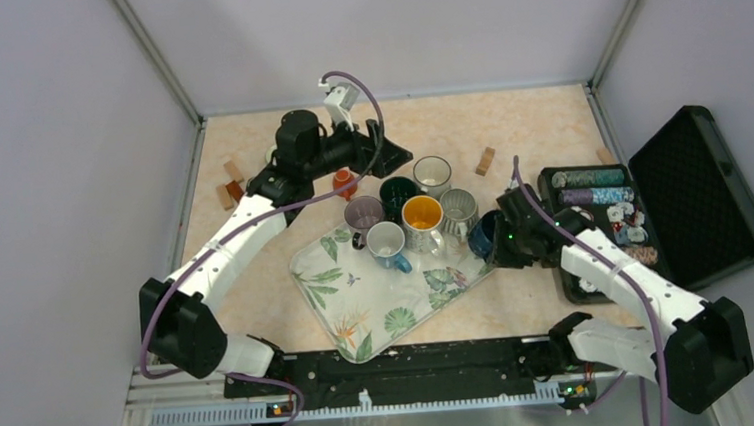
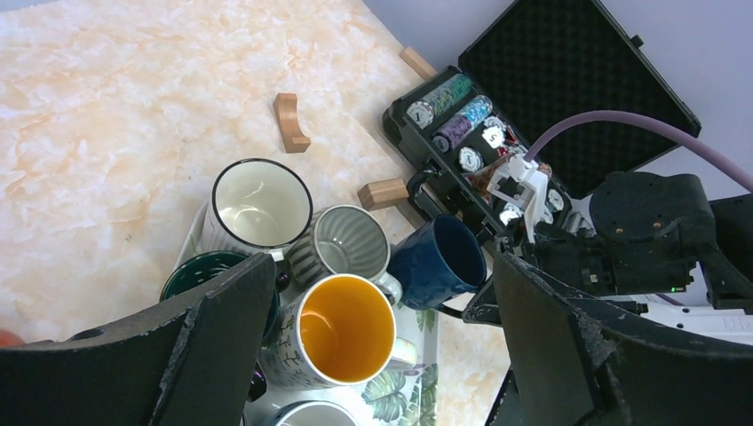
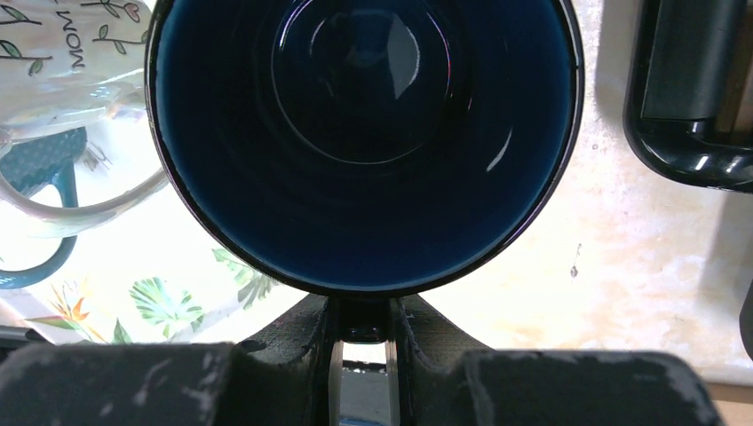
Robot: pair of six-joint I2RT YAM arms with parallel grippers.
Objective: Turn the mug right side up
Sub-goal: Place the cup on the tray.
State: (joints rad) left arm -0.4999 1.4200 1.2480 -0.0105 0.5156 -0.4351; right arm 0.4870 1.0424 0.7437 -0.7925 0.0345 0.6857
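Two robot arms reach over a worktop (image 1: 537,122), and a leafy tray (image 1: 360,309) lies in the middle of it. Lots of mugs stand close together on the far half of the tray.

The dark blue mug (image 1: 482,234) is at the right edge of the tray, just beside a grey mug with ridges (image 1: 459,207). The blue one is tilted a little, so its mouth leans toward the right arm but still points mostly up. The right pincer (image 3: 364,351) is squeezed almost closed on the handle of this mug, with one finger on each side of it. The camera on that wrist looks straight into the mug, down to its shiny dark bottom. I cannot tell if the mug rests on the tray or hangs a little above it.

The left pincer (image 2: 382,342) is spread wide and has nothing in it. It hangs in the air over the far side of the tray, above the bunch of mugs. Right under it stands a mug that is yellow inside (image 2: 346,328), with its mouth up. A white mug with a dark rim (image 2: 261,202) stands at the far side of the bunch.

To the right of the tray lies an open black case (image 1: 697,191) with rows of chips in it. Small wooden blocks (image 1: 487,160) lie on the worktop beyond the tray.
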